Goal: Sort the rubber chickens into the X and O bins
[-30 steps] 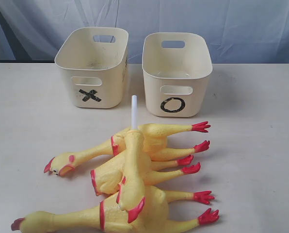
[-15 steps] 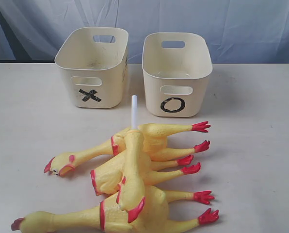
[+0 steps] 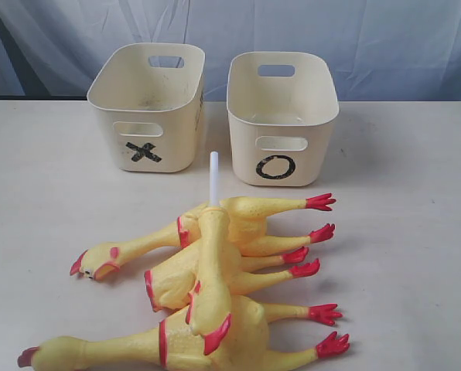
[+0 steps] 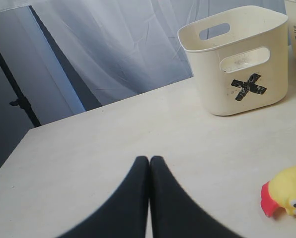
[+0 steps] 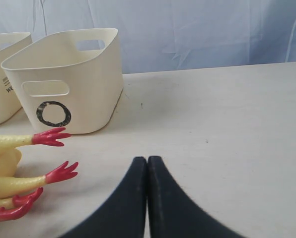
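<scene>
Several yellow rubber chickens [image 3: 215,270] with red feet and neck bands lie heaped at the front middle of the table, a loose chicken [image 3: 211,286] head and neck draped across them. Behind them stand the cream X bin [image 3: 147,108] on the left and the O bin [image 3: 281,116] on the right. My left gripper [image 4: 149,159] is shut and holds nothing, above bare table, with the X bin [image 4: 237,59] ahead and a chicken head [image 4: 287,197] off to one side. My right gripper [image 5: 147,159] is shut and holds nothing, beside red chicken feet [image 5: 61,172], the O bin [image 5: 68,79] beyond. Neither gripper shows in the exterior view.
A white stick [image 3: 213,178] rises from the pile between the two bins. Pale curtain [image 3: 370,39] backs the table [image 3: 416,232]. The table's far edge [image 4: 108,105] runs behind the X bin in the left wrist view.
</scene>
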You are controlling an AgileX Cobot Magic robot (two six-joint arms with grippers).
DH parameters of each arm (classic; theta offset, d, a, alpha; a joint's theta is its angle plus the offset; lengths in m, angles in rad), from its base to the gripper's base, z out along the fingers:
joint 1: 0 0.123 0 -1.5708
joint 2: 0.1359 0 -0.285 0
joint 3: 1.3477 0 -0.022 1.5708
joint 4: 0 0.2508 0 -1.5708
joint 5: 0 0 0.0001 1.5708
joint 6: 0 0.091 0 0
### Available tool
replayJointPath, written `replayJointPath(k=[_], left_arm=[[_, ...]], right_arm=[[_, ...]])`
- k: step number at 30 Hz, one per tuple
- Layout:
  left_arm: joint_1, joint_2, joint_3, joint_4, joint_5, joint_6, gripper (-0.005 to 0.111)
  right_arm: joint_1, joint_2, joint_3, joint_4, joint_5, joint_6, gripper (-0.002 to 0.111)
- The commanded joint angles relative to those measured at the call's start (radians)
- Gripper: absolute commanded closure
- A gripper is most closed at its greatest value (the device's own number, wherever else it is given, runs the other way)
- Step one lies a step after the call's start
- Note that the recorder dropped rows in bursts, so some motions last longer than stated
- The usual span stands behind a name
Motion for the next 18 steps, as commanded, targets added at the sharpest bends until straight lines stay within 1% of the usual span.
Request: replayJointPath(k=[1,18], left_arm=[[-0.005,-0.005,0.005,-0.005,-0.001,-0.005,0.106],[-0.005,-0.005,0.005,-0.005,-0.001,-0.005,0.106]], right_arm=[[0.000,-0.005,0.002,-0.001,-0.007,-0.003,0.108],[0.000,-0.005,0.002,0.041,-0.022,-0.003,0.108]])
